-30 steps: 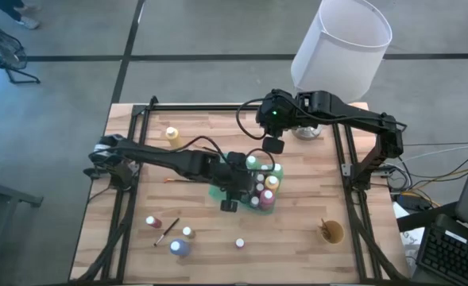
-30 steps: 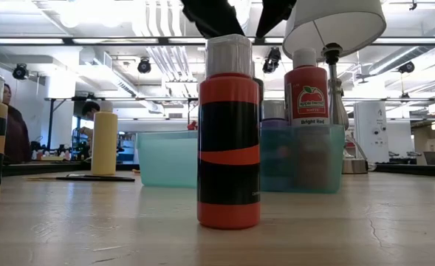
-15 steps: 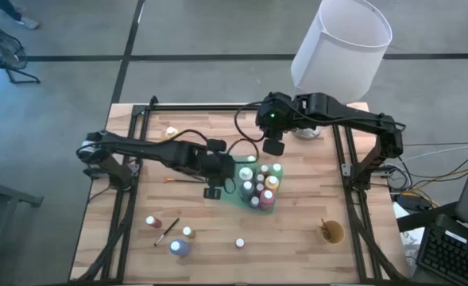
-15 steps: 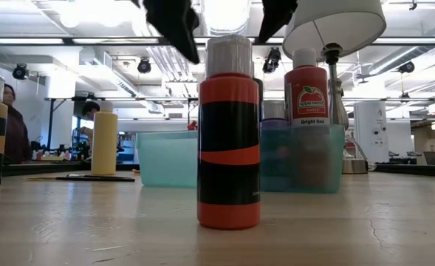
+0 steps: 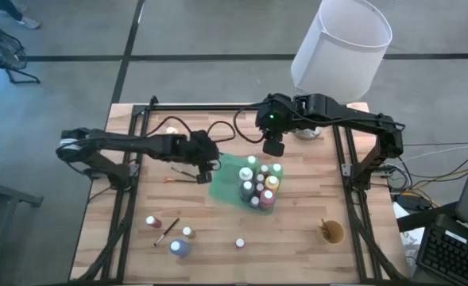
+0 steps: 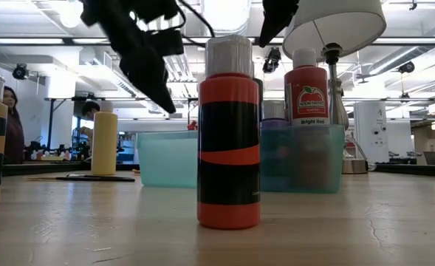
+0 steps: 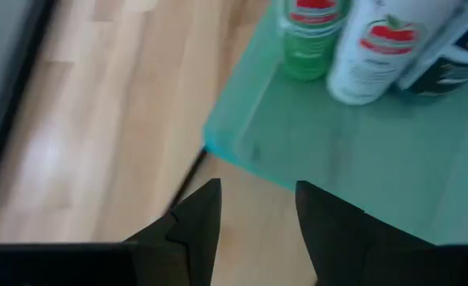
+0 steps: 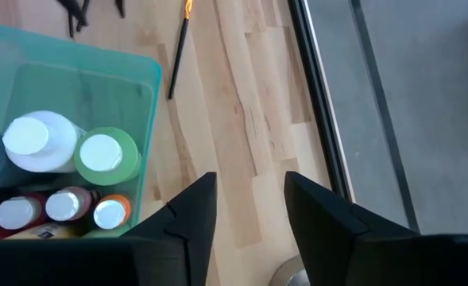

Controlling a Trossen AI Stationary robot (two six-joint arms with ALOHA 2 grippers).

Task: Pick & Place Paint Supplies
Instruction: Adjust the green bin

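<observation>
A see-through green bin (image 5: 234,184) holds several paint bottles (image 5: 259,184), among them a green one (image 8: 102,155) and a white one (image 8: 31,140). My left gripper (image 7: 253,230) hangs open above the wood just off the bin's left corner (image 7: 218,147), holding nothing. My right gripper (image 8: 248,210) hovers open above the bin's far edge, also with nothing in it. Loose bottles stand near the front left (image 5: 179,247), one in front (image 5: 239,243) and a yellow one (image 5: 171,130) at the far left. A dark brush (image 8: 178,49) lies left of the bin, another (image 5: 167,231) among the front bottles.
A lamp with a white shade (image 5: 341,44) stands at the far right, and a tan cup (image 5: 331,232) near the front right. A black frame rail (image 5: 130,159) runs along the table's left and right sides. In the low view a red and black bottle (image 6: 229,133) stands closest.
My left gripper has drawn back from over the bin's near-left side toward the table's left and far edge, sinking lower. It now hangs beside the bin's left corner. The bin and the bottles have stayed put.
</observation>
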